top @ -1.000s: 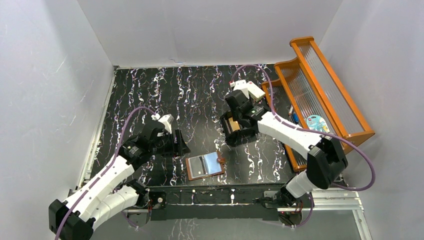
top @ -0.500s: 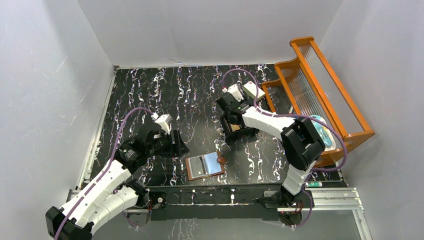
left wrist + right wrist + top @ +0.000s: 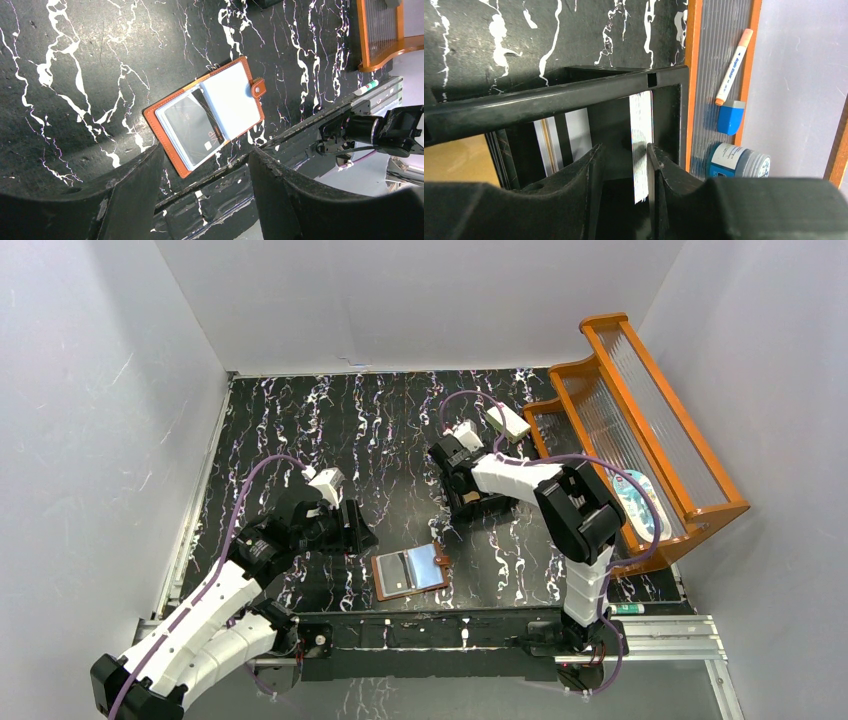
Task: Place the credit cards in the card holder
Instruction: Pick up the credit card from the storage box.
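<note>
We see a black table (image 3: pixel 300 420) veined with white, and an orange rack (image 3: pixel 650 430) along its right side.

A black compartmented box (image 3: pixel 574 92) sits beside the rack, with the right arm bent down into it. The right gripper (image 3: pixel 625 150) has its fingers inside one compartment, spread either side of a stack of cards.

Near the front edge, well apart from the box, the card holder (image 3: pixel 230 102) lies open and flat: brown leather, a snap tab, pale blue-grey slots. The left gripper (image 3: pixel 200 172) hovers above it, fingers wide apart and holding nothing.

The credit cards are in two places. One grey card (image 3: pixel 190 125) is already in the holder's left slot. The others stand on edge in the box. A stack of pale cards sits between the right fingers, close to one and clear of the other, so we judge it is not yet pinched. A white card (image 3: pixel 576 135) stands one compartment over.

We judge the cards light, stiff, thin and slick. We would pinch one on its flat faces near the exposed top edge, square-on to avoid slipping. The holder looks soft and light, and may slide unless steadied.
</note>
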You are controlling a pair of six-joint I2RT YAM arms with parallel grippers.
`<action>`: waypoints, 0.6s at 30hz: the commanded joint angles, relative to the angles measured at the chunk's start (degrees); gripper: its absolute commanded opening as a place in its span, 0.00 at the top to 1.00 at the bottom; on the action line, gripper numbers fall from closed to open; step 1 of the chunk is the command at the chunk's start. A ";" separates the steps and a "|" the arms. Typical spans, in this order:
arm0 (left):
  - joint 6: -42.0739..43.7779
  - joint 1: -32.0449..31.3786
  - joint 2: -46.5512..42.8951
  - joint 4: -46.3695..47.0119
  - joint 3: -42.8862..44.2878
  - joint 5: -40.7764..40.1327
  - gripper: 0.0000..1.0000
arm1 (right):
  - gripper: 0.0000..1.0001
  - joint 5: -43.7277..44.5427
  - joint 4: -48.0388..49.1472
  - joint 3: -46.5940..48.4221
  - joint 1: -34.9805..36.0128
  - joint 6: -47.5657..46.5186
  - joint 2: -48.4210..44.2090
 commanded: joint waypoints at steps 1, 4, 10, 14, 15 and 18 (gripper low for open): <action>0.72 -0.22 -0.66 -1.00 0.99 -0.28 0.38 | 0.58 4.15 -0.17 2.50 -0.66 -0.64 0.43; 0.68 -0.20 -0.62 -1.04 0.95 -0.29 0.38 | 0.59 3.58 -0.03 2.21 -1.38 -0.77 0.14; 0.58 -0.20 -0.94 -1.11 0.85 -0.28 0.38 | 0.65 2.79 0.49 1.89 -2.34 -1.40 -0.64; 0.51 -0.22 -1.06 -1.06 0.86 -0.46 0.38 | 0.68 2.04 0.63 2.01 -2.45 -1.74 -1.37; 0.57 -0.18 -0.98 -1.09 0.85 -0.46 0.38 | 0.69 1.89 0.57 2.03 -2.45 -1.70 -1.59; 0.44 -0.15 -0.89 -1.08 0.90 -0.52 0.38 | 0.70 1.53 0.63 2.10 -2.45 -1.69 -2.16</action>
